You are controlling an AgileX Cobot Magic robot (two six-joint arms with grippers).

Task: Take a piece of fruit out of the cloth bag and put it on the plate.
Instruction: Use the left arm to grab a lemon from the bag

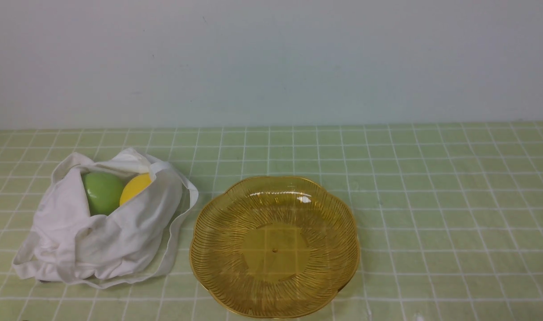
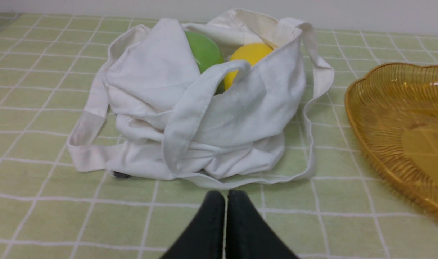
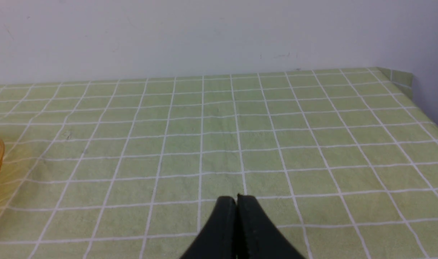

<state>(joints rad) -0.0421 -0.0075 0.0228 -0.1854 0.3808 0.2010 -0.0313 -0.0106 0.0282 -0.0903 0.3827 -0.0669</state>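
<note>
Left tool [image 2: 226,196], right tool [image 3: 236,199] pinched closed, empty — lemon [image 1: 135,187] in the cloth bag [image 1: 97,240], plate [image 1: 235,276] at its three o'clock.

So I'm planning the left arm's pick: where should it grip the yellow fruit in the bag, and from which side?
From above, probably, jaws across the exposed top of the yellow fruit: the cloth bag hides its lower half and the green fruit crowds its left.

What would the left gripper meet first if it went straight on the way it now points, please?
Most likely the cloth bag: the left gripper, shut, points at its crumpled front folds, which lie nearer than the piece of fruit inside. The gap is hard to judge.
</note>
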